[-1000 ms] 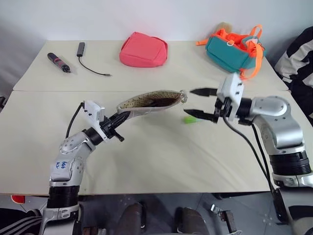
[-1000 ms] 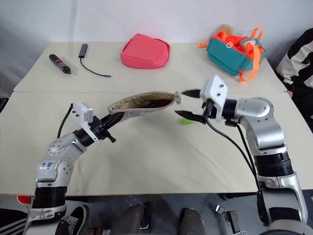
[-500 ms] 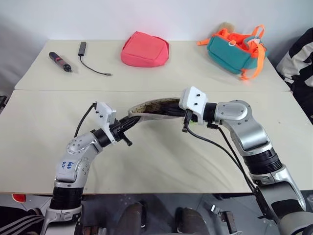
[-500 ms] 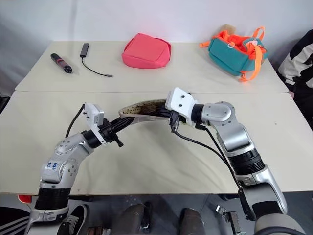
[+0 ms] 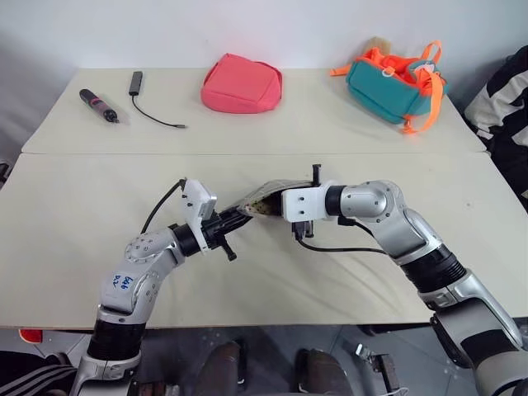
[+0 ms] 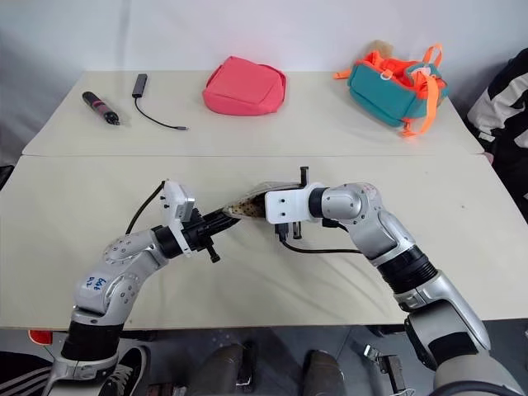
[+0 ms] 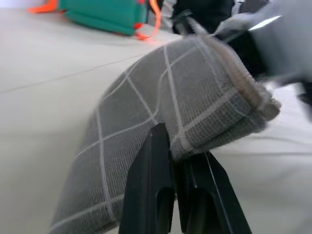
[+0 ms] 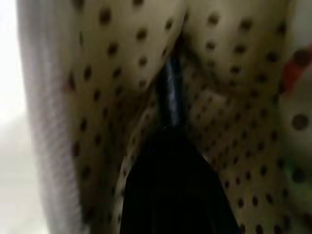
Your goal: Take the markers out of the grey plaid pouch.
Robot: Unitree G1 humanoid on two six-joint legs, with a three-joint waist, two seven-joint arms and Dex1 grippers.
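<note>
Since a second ago, the right gripper (image 6: 268,208) has plunged from outside into the mouth of the flat grey plaid fabric pouch (image 5: 266,195), jaws nearly together on something I cannot identify. Left gripper (image 7: 176,171) pinches the pouch's corner at 8 o'clock, mid-table (image 5: 272,280). Withdraw slowly along the opening. No readable writing.

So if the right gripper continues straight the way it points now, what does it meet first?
Probably the tan dotted lining inside the grey plaid pouch; right gripper is already in its mouth, depth unclear.
</note>
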